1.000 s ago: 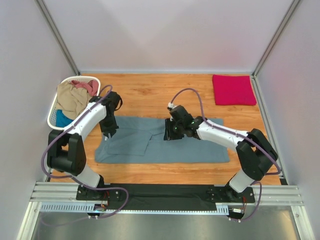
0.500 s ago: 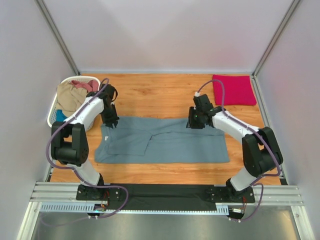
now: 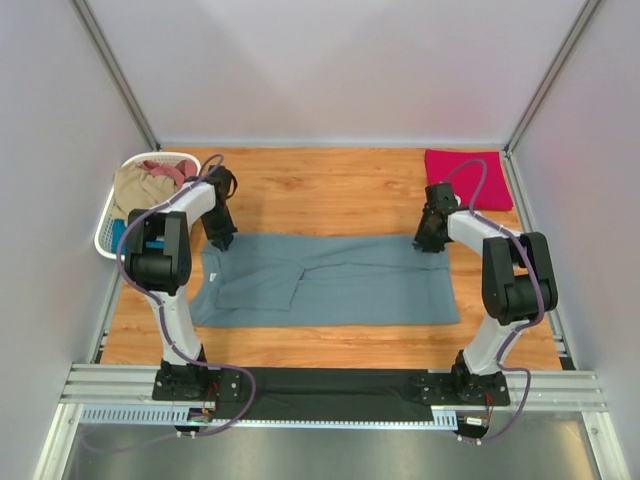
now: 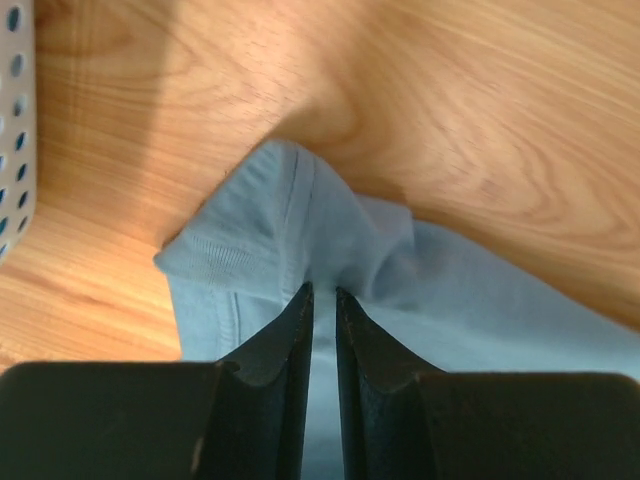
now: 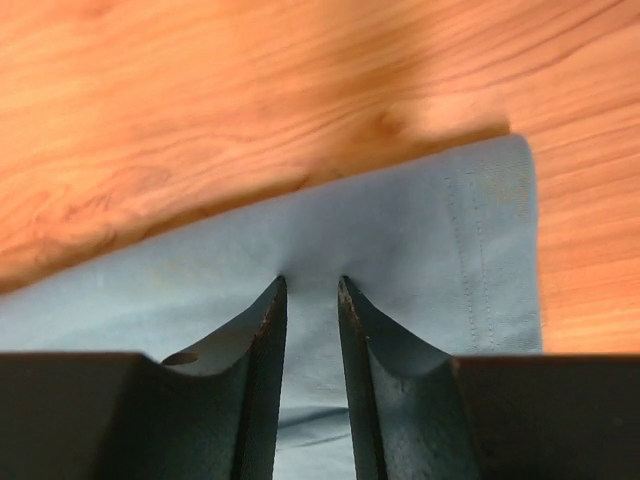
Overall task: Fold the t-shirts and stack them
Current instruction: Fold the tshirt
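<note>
The slate grey-blue t-shirt (image 3: 340,285) lies spread on the desk (image 3: 320,190). The left gripper (image 4: 322,290) pinches its far left corner. The right gripper (image 5: 312,280) is part open at the far right corner.

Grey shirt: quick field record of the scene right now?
grey shirt: spread flat, centre
left pincer: nearly shut, fabric pinched at the far-left corner
right pincer: part open, at the far edge near the right corner
red shirt: folded, far right, apart from the grey one
basket: far left
loose shirts: heaped in the basket, unfolded
</note>
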`<state>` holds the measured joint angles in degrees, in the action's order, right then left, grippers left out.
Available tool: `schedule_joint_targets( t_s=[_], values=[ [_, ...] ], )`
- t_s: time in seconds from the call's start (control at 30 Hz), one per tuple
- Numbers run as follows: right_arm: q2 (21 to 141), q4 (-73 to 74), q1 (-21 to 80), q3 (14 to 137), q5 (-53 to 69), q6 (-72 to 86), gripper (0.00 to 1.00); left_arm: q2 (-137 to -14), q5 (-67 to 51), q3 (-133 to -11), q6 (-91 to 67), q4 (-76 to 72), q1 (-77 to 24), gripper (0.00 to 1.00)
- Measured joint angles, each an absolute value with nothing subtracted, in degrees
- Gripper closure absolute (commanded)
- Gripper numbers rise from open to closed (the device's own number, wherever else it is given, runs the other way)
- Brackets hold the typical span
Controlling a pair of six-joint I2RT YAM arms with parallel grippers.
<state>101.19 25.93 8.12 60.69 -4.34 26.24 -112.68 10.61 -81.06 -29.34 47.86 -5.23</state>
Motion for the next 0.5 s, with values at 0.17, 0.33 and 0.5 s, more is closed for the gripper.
schedule_joint_targets(
  t_s=[0.17, 0.33, 0.5],
  values=[
    [102.3, 26.2, 5.5, 61.8, -3.7, 27.8, 0.77, -114.6, 10.4, -81.5, -31.7, 48.5, -4.2, 0.8],
    [102.8, 26.0, 3.0, 62.3, -1.3, 29.4, 0.73, -115.3, 10.4, -82.6, -33.1, 49.7, -4.1, 0.79],
    [102.6, 25.7, 2.7, 62.3, -0.2, 29.4, 0.69, -115.3, 10.0, -83.0, -33.8, 50.3, -3.9, 0.79]
  ],
)
